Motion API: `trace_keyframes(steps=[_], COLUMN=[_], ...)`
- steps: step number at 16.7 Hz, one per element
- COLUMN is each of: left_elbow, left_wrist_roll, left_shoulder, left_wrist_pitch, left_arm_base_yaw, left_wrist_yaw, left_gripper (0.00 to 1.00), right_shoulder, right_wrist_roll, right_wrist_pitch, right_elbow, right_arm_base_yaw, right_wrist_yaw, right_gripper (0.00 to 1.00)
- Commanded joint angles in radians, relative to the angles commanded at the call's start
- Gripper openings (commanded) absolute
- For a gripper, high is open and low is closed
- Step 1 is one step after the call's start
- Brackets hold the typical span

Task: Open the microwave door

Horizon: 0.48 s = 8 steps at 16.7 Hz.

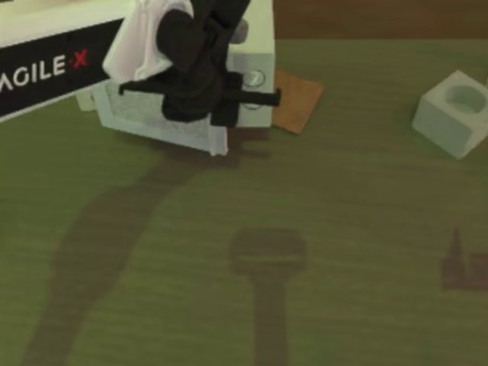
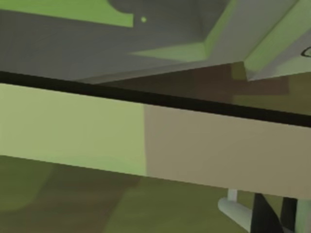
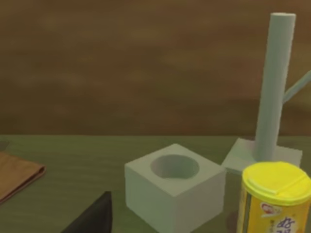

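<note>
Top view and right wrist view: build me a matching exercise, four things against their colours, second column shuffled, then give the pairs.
Things:
1. microwave door
2. cube with a round hollow
3. flat mat beside the microwave
4. canister lid

Colours:
A. yellow
B. white frame around a grey mesh window
C. orange-brown
D. plain white

Pairs: 1-B, 2-D, 3-C, 4-A
</note>
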State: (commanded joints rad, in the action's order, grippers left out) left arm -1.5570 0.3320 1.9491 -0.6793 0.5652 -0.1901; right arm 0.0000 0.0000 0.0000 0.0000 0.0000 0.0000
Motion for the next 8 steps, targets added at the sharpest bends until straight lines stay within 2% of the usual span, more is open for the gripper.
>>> trace_keyframes(steps=[4, 8], left_elbow=[0.01, 0.087], left_wrist_roll=[-0.007, -0.079], left_shoulder=[-0.007, -0.051], left_wrist_pitch=[0.007, 0.028], left_arm_base_yaw=[0.004, -0.014], left_wrist_yaw=[0.01, 0.043], left_gripper=[0.0, 0.0], right_shoulder=[0.0, 0.0], right_wrist_roll=[0.0, 0.0], right_wrist_pitch=[0.0, 0.0], right_elbow=[0.0, 0.0], right_arm_base_yaw=[0.0, 0.0], right_wrist_yaw=[0.0, 0.0], right_gripper=[1.0, 1.0])
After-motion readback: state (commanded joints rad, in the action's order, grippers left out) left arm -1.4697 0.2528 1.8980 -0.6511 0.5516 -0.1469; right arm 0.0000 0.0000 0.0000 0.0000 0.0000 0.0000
